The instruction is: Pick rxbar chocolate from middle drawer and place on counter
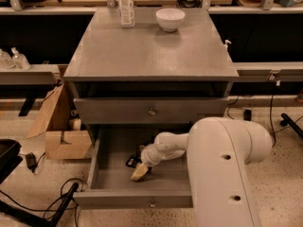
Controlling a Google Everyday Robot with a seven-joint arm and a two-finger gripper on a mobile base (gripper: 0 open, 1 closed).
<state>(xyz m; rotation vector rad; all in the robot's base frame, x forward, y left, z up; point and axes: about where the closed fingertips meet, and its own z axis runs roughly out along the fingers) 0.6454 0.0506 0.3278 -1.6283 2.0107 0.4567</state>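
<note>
Hand (140, 171) sits low inside middle drawer (111, 173), tip angled down-left, at or just over rxbar chocolate (133, 161); grip state: partly open, cannot tell if closing. Bar lies on drawer floor, approx. centre. Arm (222, 169) enters from front-right, wrist bent left. Counter surface (151, 51) above carries bowl (170, 19) and bottle (125, 4).

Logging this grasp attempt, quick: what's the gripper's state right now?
Gripper: low in the open middle drawer, by the rxbar chocolate; partly open; whether it is closing cannot be told.
</note>
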